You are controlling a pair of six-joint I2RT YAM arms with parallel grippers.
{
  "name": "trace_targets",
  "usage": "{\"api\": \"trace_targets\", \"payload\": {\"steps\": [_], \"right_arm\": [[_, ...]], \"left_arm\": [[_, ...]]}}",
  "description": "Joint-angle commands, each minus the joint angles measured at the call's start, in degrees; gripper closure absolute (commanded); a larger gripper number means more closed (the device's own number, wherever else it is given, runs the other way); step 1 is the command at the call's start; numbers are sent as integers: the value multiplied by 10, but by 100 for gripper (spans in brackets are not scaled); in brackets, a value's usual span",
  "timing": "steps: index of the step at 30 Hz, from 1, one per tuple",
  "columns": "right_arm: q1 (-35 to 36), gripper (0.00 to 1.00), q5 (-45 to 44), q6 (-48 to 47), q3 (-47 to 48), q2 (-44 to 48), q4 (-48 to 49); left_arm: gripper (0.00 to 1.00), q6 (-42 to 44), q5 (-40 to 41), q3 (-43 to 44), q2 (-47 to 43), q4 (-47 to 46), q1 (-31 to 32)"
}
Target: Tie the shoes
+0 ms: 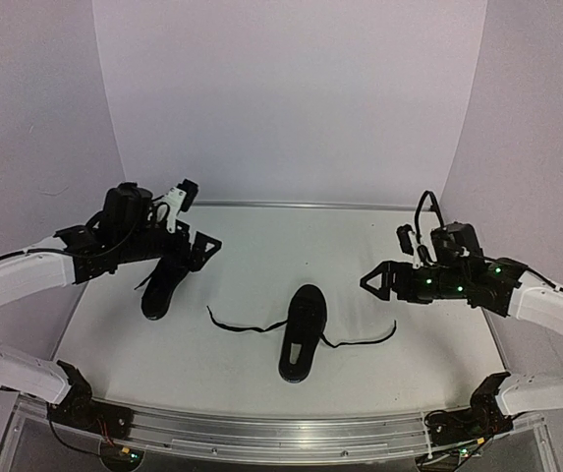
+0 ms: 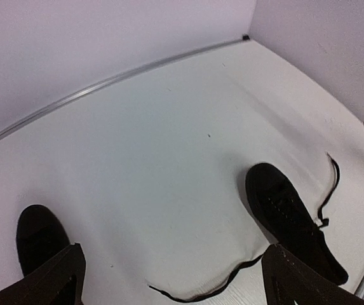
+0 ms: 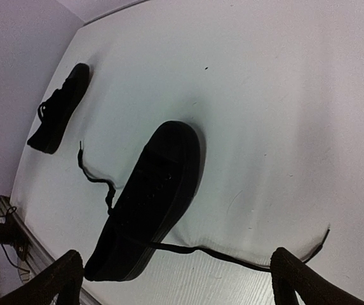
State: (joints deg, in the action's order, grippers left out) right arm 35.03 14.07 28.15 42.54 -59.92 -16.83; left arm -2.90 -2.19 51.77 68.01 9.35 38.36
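Observation:
Two black shoes lie on the white table. One shoe (image 1: 304, 329) lies mid-table, toe away from the arms, with its laces untied. One lace (image 1: 242, 325) trails left and the other lace (image 1: 365, 341) trails right. The second shoe (image 1: 158, 285) lies at the left, partly under my left gripper (image 1: 196, 253), which hovers open and empty. My right gripper (image 1: 372, 280) hovers open and empty to the right of the middle shoe. The left wrist view shows the middle shoe (image 2: 289, 216), the left lace (image 2: 201, 289) and the second shoe's toe (image 2: 39, 235). The right wrist view shows the middle shoe (image 3: 150, 197) and the right lace (image 3: 232, 254) between the fingers (image 3: 302, 283).
White walls enclose the table (image 1: 261, 246) at the back and both sides. A metal rail (image 1: 281, 425) runs along the near edge by the arm bases.

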Motion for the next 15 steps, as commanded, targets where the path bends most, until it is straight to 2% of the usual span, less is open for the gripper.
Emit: {"api": "trace_targets", "payload": {"steps": [1,6,11,15], "right_arm": [[1,4,101,-50,11,-32,54],[1,21,172,-93,10,-94,76],[9,33,204,-144,20,-169,79],[24,35,207,-171,24,-220,94]], "left_arm": [[1,109,-80,50,106,65,62],[4,159,-200,22,145,-17,77],[9,233,-226,23,204,-51,93],[16,265,-230,52,265,-38,94]]}}
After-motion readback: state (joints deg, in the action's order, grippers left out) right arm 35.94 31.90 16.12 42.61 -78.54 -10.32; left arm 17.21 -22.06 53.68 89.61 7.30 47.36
